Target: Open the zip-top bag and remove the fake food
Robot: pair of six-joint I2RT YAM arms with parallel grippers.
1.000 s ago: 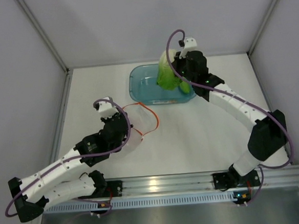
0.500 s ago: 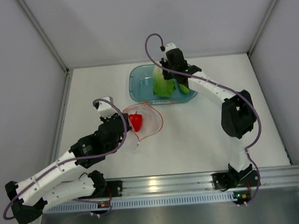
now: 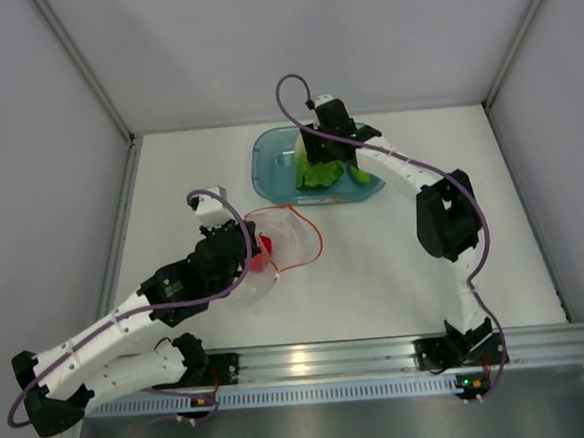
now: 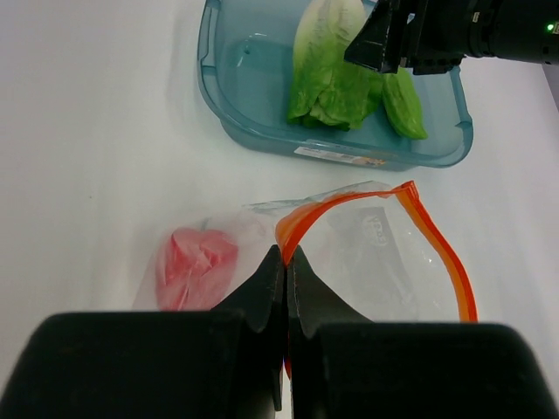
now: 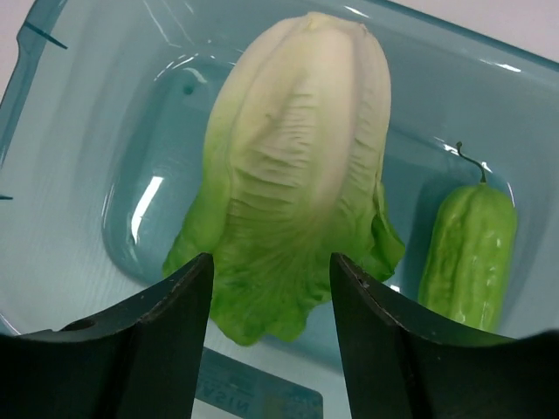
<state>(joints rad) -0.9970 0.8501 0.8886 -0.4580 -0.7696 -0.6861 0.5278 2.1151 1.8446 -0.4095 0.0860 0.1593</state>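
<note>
The clear zip-top bag [image 3: 286,241] lies open on the table, its orange-red strip [image 4: 432,244] curving in a loop. My left gripper [image 4: 286,253] is shut on that strip at the bag's mouth. A red pepper [image 4: 196,266] rests inside the bag, left of the fingers. In the teal bin [image 3: 269,170] lie the pale-green cabbage [image 5: 293,166] and the green cucumber [image 5: 467,253]. My right gripper [image 5: 271,271] hovers open just above the cabbage, which lies free below its fingers.
White walls enclose the table on three sides. The teal bin [image 4: 218,105] stands at the back centre, a short way beyond the bag. The aluminium rail [image 3: 322,362] with both arm bases runs along the near edge.
My right gripper has opened and let go of the cabbage, which now lies in the bin. The left gripper has kept its hold on the bag, which shifted slightly.
</note>
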